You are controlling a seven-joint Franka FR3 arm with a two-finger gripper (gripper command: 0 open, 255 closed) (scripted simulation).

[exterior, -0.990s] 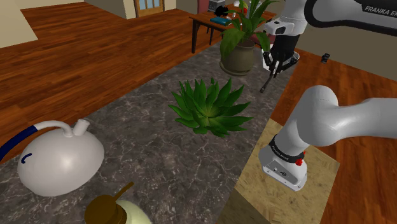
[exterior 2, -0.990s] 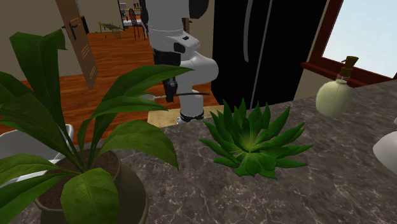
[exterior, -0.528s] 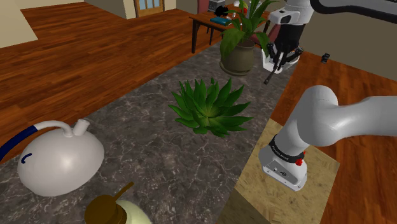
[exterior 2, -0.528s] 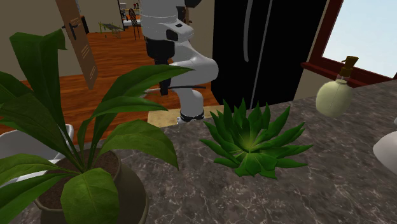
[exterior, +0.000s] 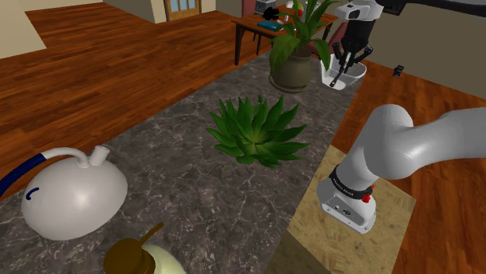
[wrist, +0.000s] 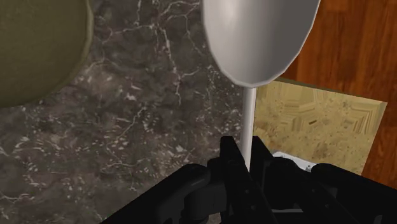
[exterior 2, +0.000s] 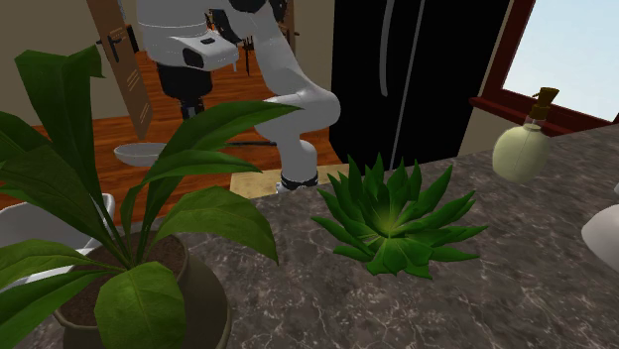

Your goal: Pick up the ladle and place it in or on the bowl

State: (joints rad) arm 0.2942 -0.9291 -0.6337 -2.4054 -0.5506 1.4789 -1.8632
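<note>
Holding ladle (wrist: 261, 38) | jaws clamped on its handle | scoop ahead, seemingly above countertop (wrist: 146, 108)

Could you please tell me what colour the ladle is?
The ladle is plain greyish white, clearest in the wrist view.

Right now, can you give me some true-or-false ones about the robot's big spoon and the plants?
1. The gripper is shut on the handle of the ladle. True.
2. The ladle lies flat on the counter. False: the gripper holds it up in the air.
3. The spiky succulent sits on the dark marble counter. True.
4. The soap dispenser has fallen over. False: it stands upright on the counter.
5. The bowl is black. False: it is white, and it sits beside the potted plant.
</note>
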